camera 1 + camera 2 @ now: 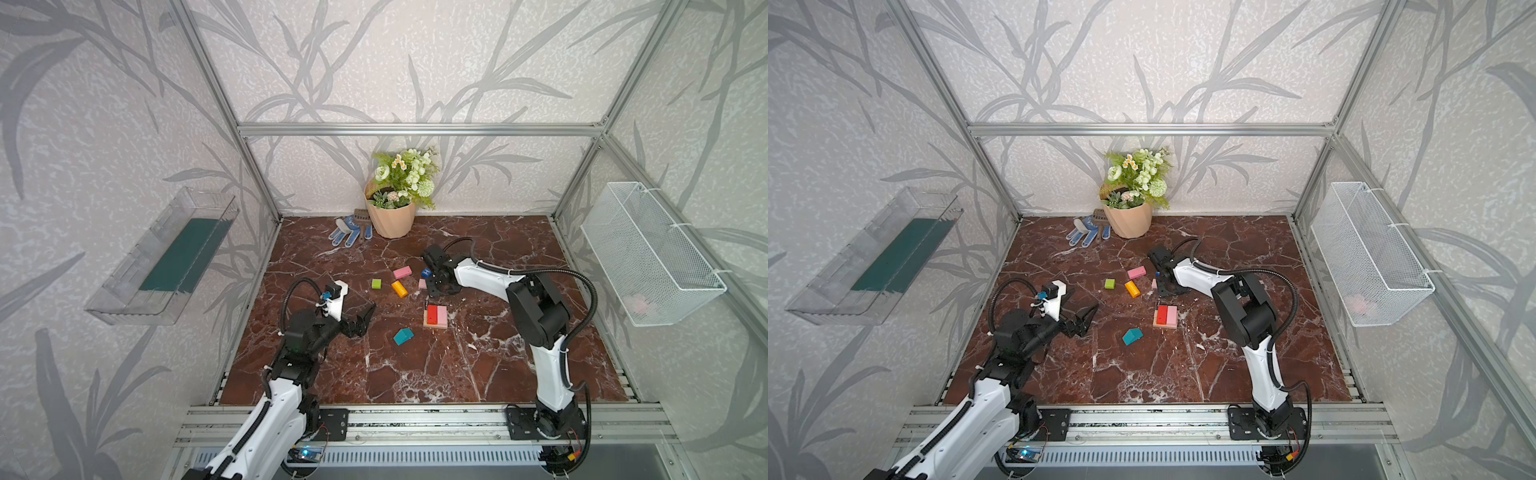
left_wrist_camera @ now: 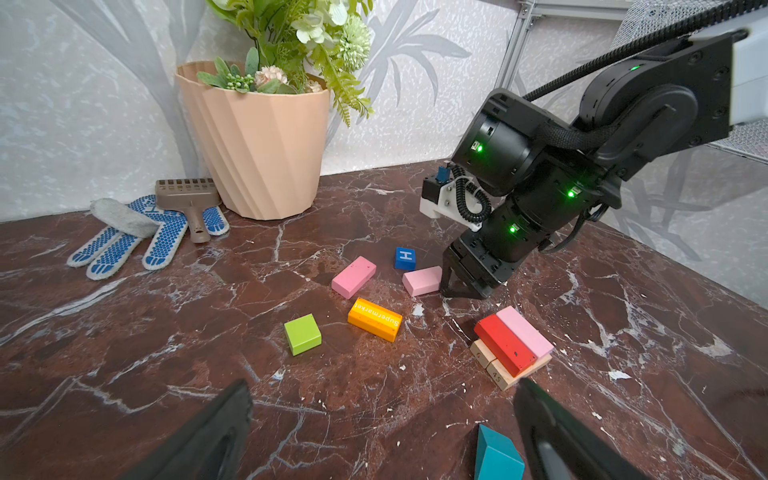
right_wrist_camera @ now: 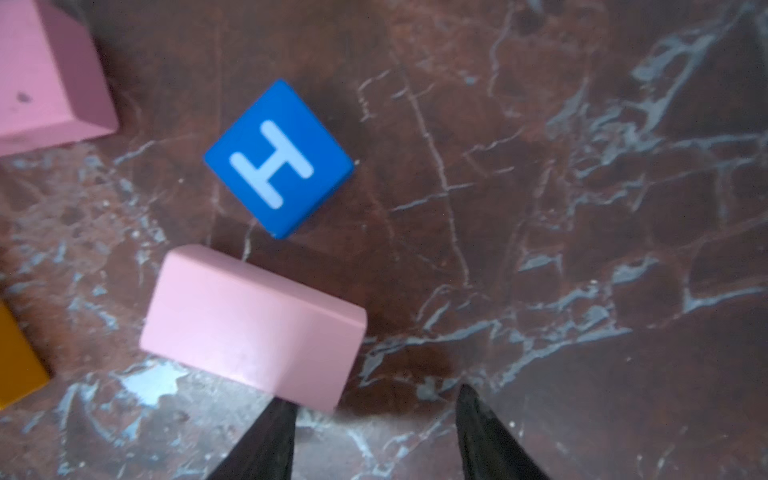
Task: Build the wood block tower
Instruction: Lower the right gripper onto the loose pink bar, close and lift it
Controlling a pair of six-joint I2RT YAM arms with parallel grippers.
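Observation:
The tower (image 1: 435, 318) is low: a tan base with a red and a pink oblong side by side on top, also in the left wrist view (image 2: 513, 345). My right gripper (image 3: 372, 397) is open, down at the table, with bare table between its fingers. One fingertip (image 3: 282, 409) is at the corner of a loose pink block (image 3: 249, 324). The blue H cube (image 3: 278, 160) lies just beyond. A second pink block (image 1: 402, 272), an orange block (image 1: 399, 289) and a green cube (image 1: 376, 284) lie left of it. My left gripper (image 1: 365, 320) is open and empty, with the teal house piece (image 1: 403, 336) lying to its right.
A beige flowerpot (image 1: 392, 218) stands at the back wall with blue-white gloves (image 1: 345, 235) and a small brown rake (image 2: 189, 199) beside it. A clear bin (image 1: 166, 257) hangs on the left wall, a white wire basket (image 1: 648, 253) on the right.

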